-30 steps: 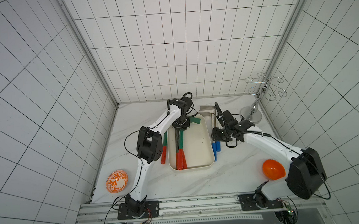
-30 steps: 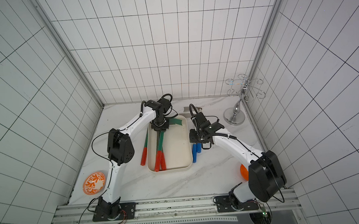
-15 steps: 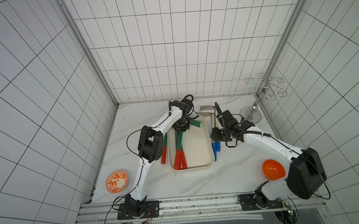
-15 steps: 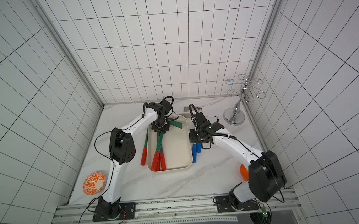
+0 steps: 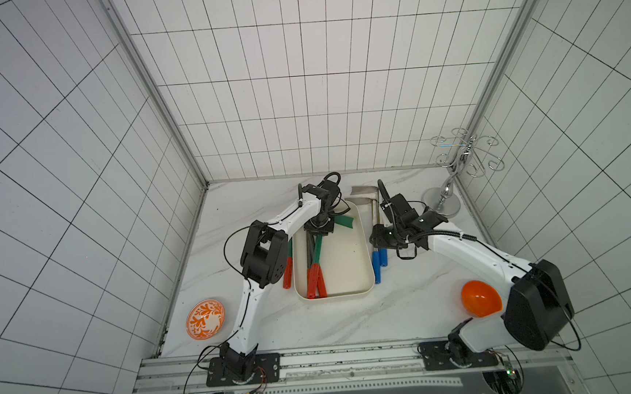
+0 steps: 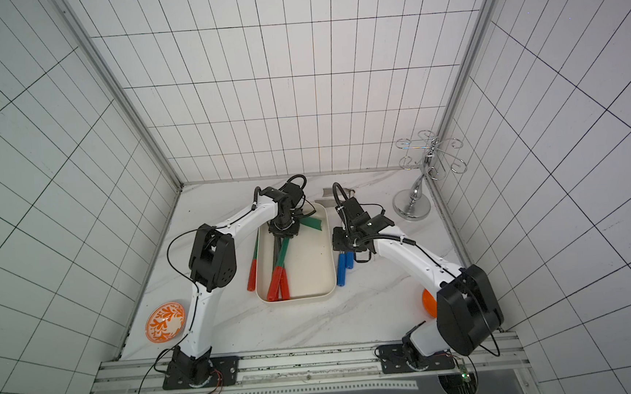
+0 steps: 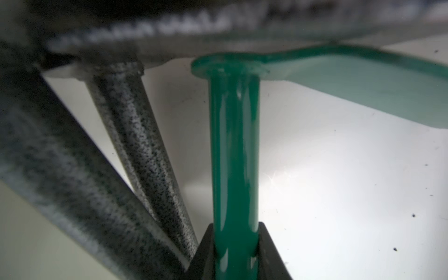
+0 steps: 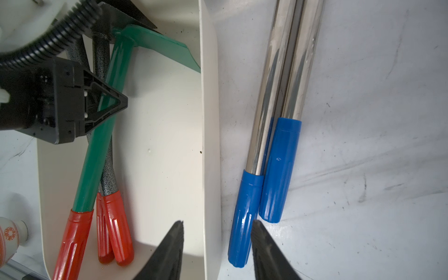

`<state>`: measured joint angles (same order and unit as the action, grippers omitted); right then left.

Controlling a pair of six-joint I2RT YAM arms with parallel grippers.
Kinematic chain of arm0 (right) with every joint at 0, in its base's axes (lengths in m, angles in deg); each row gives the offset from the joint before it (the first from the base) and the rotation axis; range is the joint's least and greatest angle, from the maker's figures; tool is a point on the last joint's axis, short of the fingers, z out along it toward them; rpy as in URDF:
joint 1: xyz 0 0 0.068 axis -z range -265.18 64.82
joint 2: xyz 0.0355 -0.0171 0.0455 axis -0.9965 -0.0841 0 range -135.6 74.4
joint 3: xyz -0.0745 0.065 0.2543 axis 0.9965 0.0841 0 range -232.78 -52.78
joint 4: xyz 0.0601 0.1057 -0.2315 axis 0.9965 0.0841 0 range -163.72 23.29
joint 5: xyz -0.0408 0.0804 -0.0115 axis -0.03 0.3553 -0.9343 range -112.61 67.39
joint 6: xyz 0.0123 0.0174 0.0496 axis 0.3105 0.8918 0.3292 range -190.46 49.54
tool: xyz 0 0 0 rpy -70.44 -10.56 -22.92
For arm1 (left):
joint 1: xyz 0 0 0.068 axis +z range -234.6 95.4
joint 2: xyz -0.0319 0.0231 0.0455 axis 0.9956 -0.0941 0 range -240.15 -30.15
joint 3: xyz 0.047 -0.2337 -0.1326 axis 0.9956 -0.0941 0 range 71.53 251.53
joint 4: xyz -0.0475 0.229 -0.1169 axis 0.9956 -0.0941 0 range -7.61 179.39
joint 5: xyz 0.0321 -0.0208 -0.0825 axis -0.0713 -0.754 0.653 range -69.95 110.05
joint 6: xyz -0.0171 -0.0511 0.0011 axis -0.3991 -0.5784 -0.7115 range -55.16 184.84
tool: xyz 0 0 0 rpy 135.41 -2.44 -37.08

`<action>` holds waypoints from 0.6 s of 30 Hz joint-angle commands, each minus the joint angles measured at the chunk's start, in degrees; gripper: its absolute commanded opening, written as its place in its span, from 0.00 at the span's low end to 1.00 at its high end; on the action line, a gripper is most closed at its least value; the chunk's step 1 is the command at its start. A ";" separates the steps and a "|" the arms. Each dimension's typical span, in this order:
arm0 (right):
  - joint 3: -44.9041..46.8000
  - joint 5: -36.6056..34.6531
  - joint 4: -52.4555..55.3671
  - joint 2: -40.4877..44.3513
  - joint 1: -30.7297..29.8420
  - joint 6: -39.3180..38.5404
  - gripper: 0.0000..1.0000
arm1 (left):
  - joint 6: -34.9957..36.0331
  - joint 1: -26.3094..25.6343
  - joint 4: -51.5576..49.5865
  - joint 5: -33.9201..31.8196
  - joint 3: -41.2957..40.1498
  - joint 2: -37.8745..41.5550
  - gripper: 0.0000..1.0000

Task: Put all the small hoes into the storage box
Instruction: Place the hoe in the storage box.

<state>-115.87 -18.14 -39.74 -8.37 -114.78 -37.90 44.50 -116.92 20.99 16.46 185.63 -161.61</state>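
Fingers (image 7: 204, 252) of the left gripper (image 7: 234, 242) are clamped from both sides on the glossy green shaft of the small hoe (image 7: 234, 145), a little below its flat green blade. In both top views the gripper points down over the far end of the storage box (image 5: 345, 264), a shallow cream plastic tray with rounded corners and low walls in the middle of the table. The small hoe lies slantwise inside it. Its ribbed red grip points toward the box's near left corner, and its shaft crosses two grey speckled hoes (image 8: 108, 169) that have red grips of their own.

The right gripper (image 8: 217, 223) stands apart and holds nothing. One black finger hangs over the box floor and the other over the table, with the box's right wall between them. Just beside that wall lie two chrome-shafted tools (image 8: 278, 169) with blue grips, side by side and touching. Another green hoe (image 5: 288, 274) lies on the table along the box's left wall. A patterned orange dish (image 5: 205, 319) sits near the front left corner, a plain orange bowl (image 5: 478, 296) near the front right, and a chrome stand (image 5: 443, 200) at the back right corner.
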 commanded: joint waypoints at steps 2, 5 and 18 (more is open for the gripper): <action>1.92 0.18 -0.05 0.23 0.60 0.60 0.47 | 0.99 0.41 1.85 -4.35 -0.95 2.46 0.00; 1.67 0.19 -0.05 0.14 0.66 0.66 0.47 | 1.17 0.32 2.17 -5.05 -1.09 3.18 0.04; 1.52 0.20 -0.05 0.14 0.56 0.61 0.47 | 1.22 -0.37 4.88 -6.00 -5.18 8.71 0.39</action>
<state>-115.89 -17.79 -39.74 -8.37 -114.78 -37.90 45.39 -117.44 24.27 12.46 181.48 -156.52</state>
